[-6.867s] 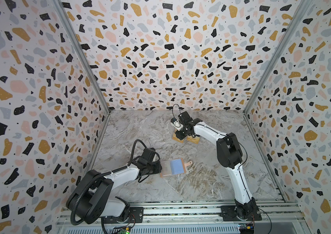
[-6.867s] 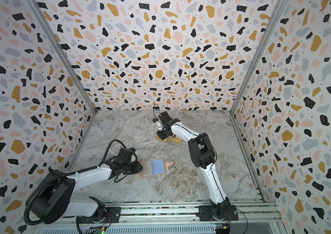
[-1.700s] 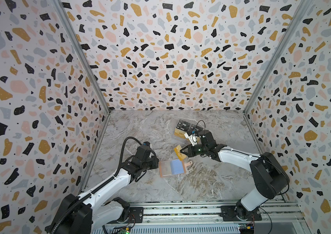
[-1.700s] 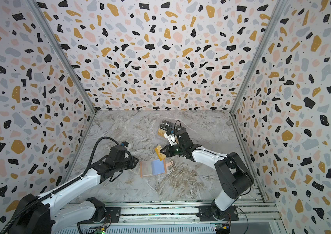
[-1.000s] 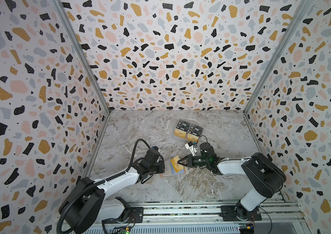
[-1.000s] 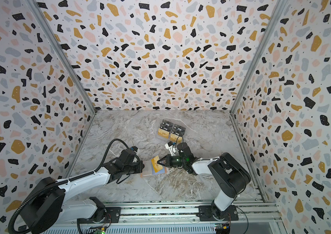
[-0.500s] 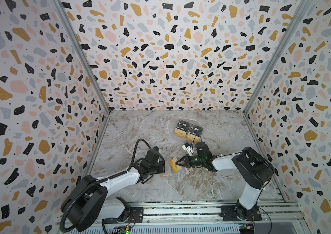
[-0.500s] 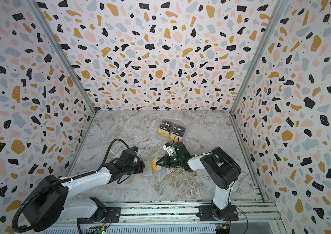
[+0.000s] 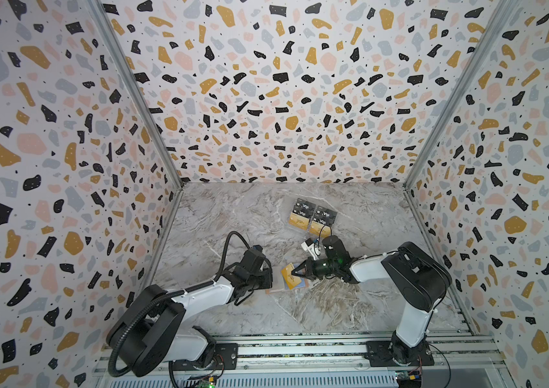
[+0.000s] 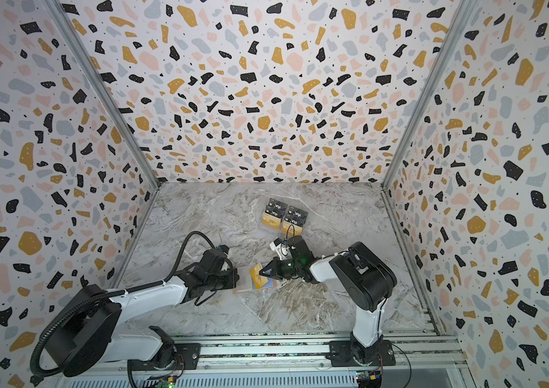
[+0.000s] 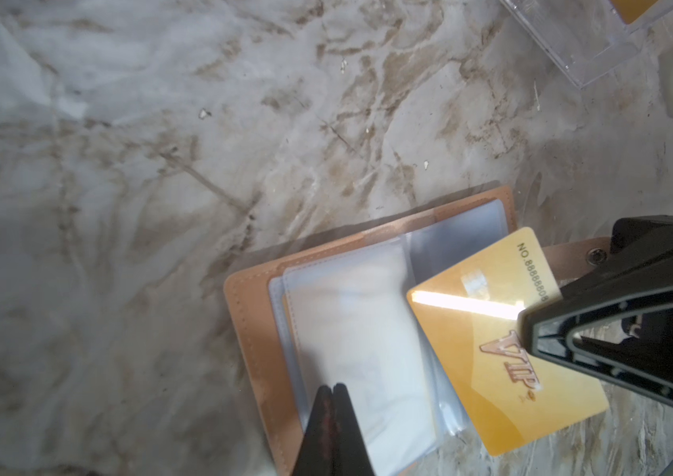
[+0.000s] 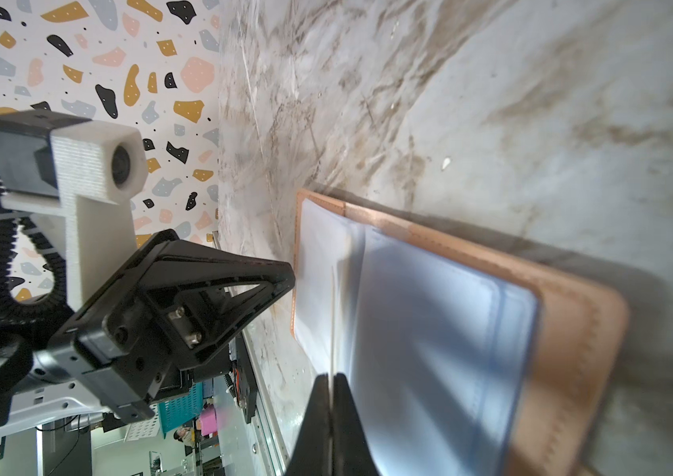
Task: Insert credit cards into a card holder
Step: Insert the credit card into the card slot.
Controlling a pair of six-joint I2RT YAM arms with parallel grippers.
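Observation:
The card holder (image 9: 271,289) (image 11: 258,329) lies open on the marble floor, peach cover down and clear sleeves up. My right gripper (image 9: 295,272) (image 12: 331,377) is shut on a gold credit card (image 9: 288,276) (image 11: 491,383), which is tilted over the holder's right-hand sleeves (image 12: 429,329). In the right wrist view the card shows only edge-on as a thin line. My left gripper (image 10: 235,283) (image 11: 332,388) is shut, its tips resting on the holder's left-hand sleeve with nothing visible between them. Two more gold credit cards (image 9: 298,221) stand in the clear stand behind.
A clear tiered stand (image 9: 313,216) (image 10: 284,215) with black Vip cards and the gold cards sits on the floor behind the right gripper. Patterned walls close in three sides, and a metal rail (image 9: 300,349) runs along the front.
My right gripper still holds the gold card over the open holder. The left arm has hardly moved and stays on the holder.

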